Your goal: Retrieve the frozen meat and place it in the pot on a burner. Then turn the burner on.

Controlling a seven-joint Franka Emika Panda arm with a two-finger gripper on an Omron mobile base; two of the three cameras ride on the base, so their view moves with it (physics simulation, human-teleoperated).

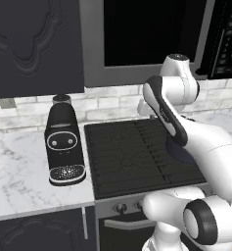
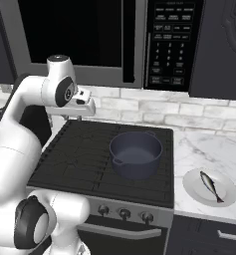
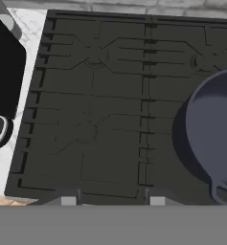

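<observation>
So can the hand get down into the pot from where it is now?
Probably yes. The pot sits open on the cooktop, no lid and nothing inside, and the hand hangs above the cooktop's back left with nothing between them.

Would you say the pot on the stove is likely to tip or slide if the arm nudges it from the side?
The pot looks wide and squat, so it probably won't tip. It sits on the ridged black stove grate, which likely resists sliding. Its small side handles suggest lifting would suit it better than pushing.
</observation>
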